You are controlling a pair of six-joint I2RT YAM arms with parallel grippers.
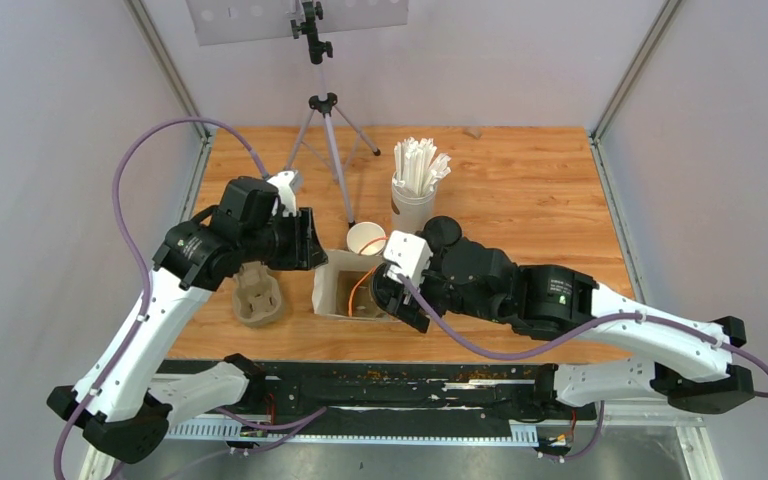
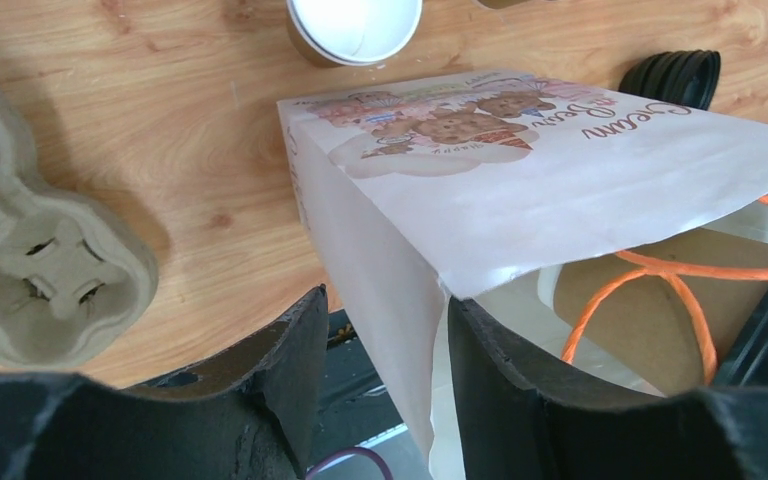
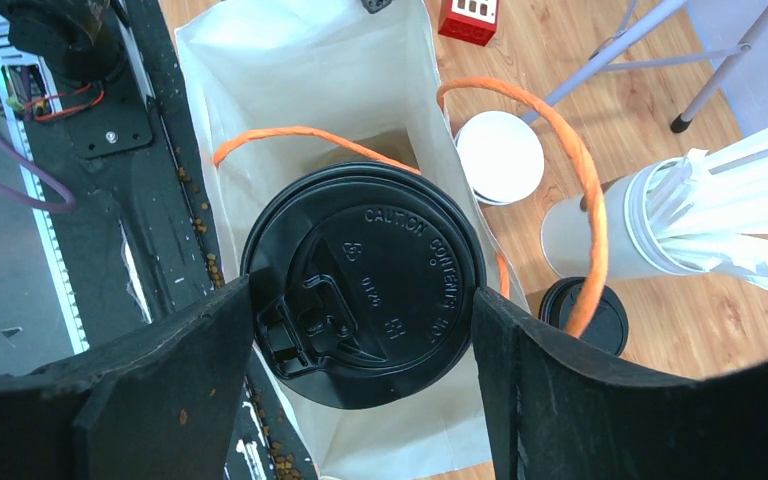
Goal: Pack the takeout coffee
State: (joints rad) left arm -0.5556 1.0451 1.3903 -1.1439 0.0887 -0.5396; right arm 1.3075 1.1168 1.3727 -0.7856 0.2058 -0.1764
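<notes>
Directly above the open mouth of a white paper bag (image 2: 560, 190), the right gripper (image 3: 360, 310) holds a takeout coffee cup (image 3: 370, 240). Its two black fingers (image 3: 190, 390) press against opposite sides of the lid, spread wide to fit it. From the right wrist camera only the lid shows. It is round, glossy black plastic with a raised rim, a closed sip tab near the left finger, and embossed lettering that reads "CAUTION CONTENTS HOT". The lid hides the cup's body. Two orange cord handles (image 3: 572, 170) arch up from the bag's rim on either side of the cup.

The left gripper (image 2: 385, 330) sits at the bag's left wall. Its jaws are partly open and straddle the top edge of the paper, one finger outside the bag and one inside. The paper lies against the inner finger, with a gap to the outer one. The bag's outer face carries a print of teddy bears and pink script.

Just behind the bag stands an open paper cup (image 2: 355, 25), brown outside and white inside, without a lid. Beyond it, to the bag's far right, are a taller white cup of wrapped straws (image 3: 600, 235) and a pile of black lids (image 2: 672, 75). A moulded pulp cup carrier (image 2: 50, 270) lies on the wooden table (image 2: 190, 120), left of the bag.
</notes>
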